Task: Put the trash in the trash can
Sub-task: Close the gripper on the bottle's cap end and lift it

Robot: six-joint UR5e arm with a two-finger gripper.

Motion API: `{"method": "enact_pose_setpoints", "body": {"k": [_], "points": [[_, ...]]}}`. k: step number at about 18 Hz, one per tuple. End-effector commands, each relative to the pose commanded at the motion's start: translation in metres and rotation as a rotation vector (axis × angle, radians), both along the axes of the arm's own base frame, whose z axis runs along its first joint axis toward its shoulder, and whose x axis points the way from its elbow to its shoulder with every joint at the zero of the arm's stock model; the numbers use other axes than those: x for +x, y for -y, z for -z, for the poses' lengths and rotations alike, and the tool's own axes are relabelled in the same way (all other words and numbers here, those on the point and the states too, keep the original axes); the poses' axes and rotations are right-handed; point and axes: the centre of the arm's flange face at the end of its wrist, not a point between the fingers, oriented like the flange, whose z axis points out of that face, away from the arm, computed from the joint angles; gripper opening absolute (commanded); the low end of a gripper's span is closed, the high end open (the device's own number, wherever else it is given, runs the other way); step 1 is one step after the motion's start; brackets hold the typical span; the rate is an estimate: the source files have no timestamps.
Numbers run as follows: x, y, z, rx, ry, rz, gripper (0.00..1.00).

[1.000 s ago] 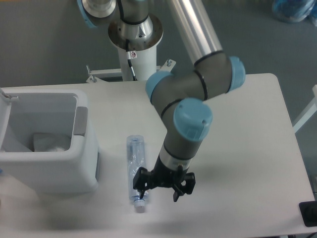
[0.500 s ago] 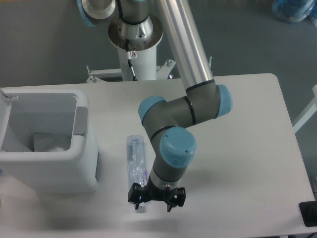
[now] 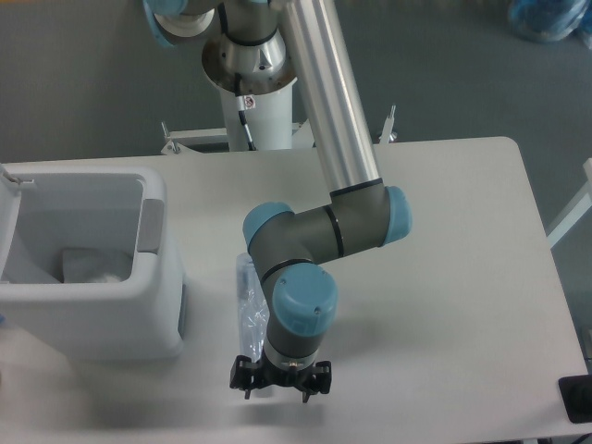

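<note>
The slim clear plastic bottle (image 3: 248,305) lies lengthwise on the white table, right of the trash can; the arm's wrist hides its near end and cap. My gripper (image 3: 276,381) is open, fingers pointing down over the bottle's near end, close to the table's front edge. Whether it touches the bottle I cannot tell. The large white trash can (image 3: 155,314) stands at the left with a grey handle tab (image 3: 152,225) on its right rim. The clear plastic bag (image 3: 91,266) lies crumpled inside the can.
The arm's base column (image 3: 252,102) stands behind the table's far edge. A dark object (image 3: 575,400) sits at the front right corner. A blue bag (image 3: 548,18) lies on the floor at the top right.
The gripper has moved mostly down, over the bottle's near end. The cap is now hidden. The bottle has not moved.
</note>
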Motion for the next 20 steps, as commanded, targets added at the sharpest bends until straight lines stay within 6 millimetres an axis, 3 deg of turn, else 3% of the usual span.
{"method": "enact_pose_setpoints", "body": {"k": [3, 5, 10, 12, 20], "points": [[0.008, 0.000, 0.003, -0.012, 0.003, 0.008, 0.97], [0.011, 0.001, 0.005, -0.017, 0.006, 0.002, 0.85], [0.012, 0.001, 0.006, -0.027, 0.000, -0.008, 0.78], [0.012, 0.002, 0.006, -0.027, 0.001, -0.011, 0.66], [0.016, 0.005, 0.007, -0.034, 0.007, -0.011, 0.36]]}}
